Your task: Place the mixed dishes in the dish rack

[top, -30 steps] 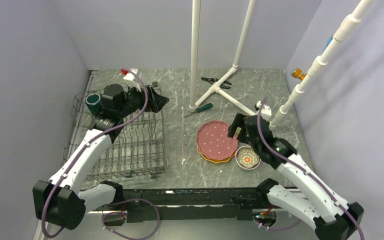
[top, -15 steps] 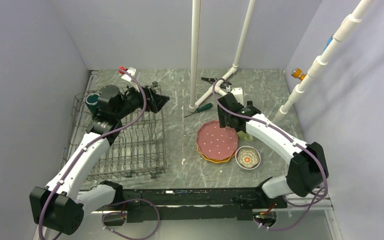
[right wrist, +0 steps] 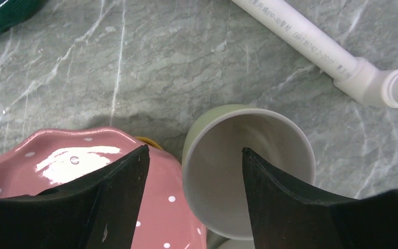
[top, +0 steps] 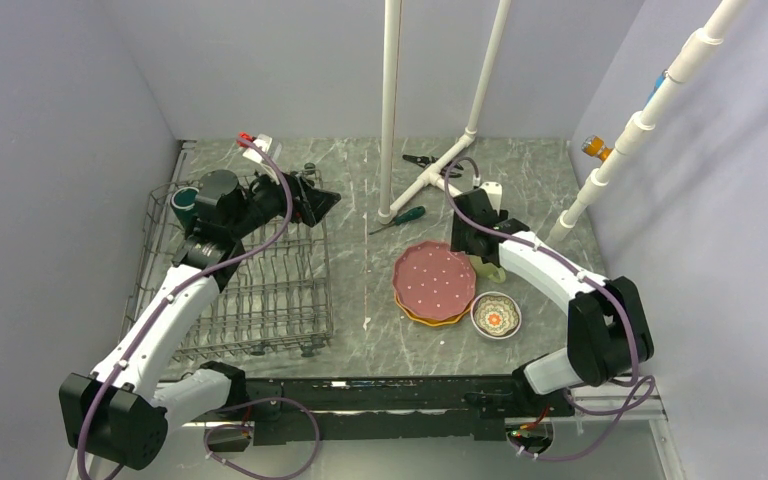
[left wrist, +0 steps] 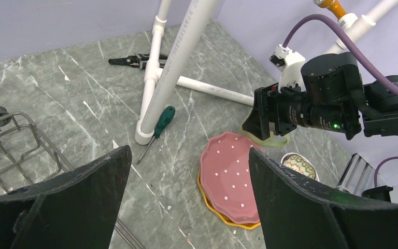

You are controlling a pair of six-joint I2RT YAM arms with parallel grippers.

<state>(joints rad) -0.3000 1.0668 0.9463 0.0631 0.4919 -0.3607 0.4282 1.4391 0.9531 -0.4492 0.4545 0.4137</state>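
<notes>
The light green mug (right wrist: 249, 176) stands upright to the right of the pink scalloped plate (top: 434, 279), which lies on the yellow-orange plate (top: 430, 319). My right gripper (top: 472, 243) hangs over the mug (top: 494, 270) and is open. In the right wrist view this gripper (right wrist: 194, 150) straddles the mug's left rim, one finger over the pink plate (right wrist: 83, 161) and the other inside the mug. The floral bowl (top: 496, 316) sits to the right of the plates. My left gripper (top: 312, 205) is open and empty above the far right corner of the dish rack (top: 230, 290). A dark green mug (top: 185, 205) sits in the rack's far left corner.
The white pipe frame (top: 430, 178) stands on the table behind the plates, with a green-handled screwdriver (top: 401, 218) and pliers (top: 430, 161) beside it. Another white pipe (top: 610, 165) slants up at the right. Grey walls close in on both sides.
My right arm swung from beside the floral bowl to beside the plates and came down over the light green mug, its jaws narrowing. The left arm barely moved.
</notes>
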